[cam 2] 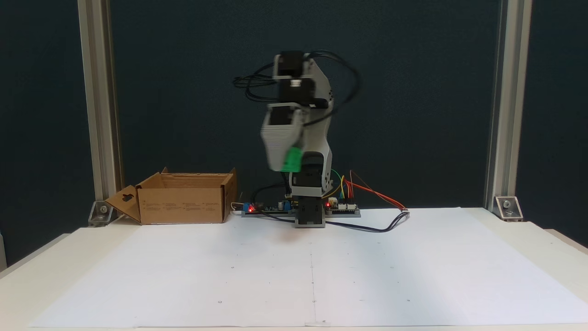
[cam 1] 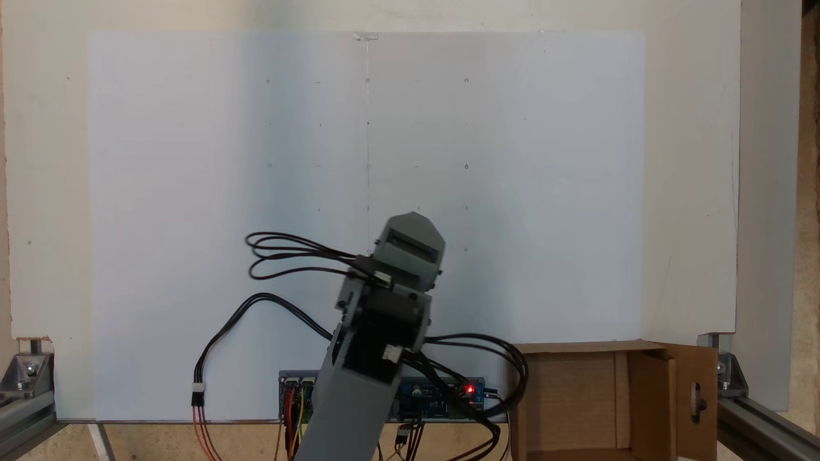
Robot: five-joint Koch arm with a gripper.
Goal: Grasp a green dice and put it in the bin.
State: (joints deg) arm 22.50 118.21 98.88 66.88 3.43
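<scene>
— Where's the green dice [cam 2: 292, 160]?

— I see it pinched at the tip of my gripper [cam 2: 290, 162], jaws closed on it, raised well above the white paper [cam 2: 312, 266].

— And the bin [cam 2: 183, 198]?

— Off to the left in that fixed view, well apart.

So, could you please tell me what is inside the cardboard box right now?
The cardboard box shows bare brown walls and floor in a fixed view; its lowest part is cut off by the frame. The green dice is up in the end effector.
</scene>
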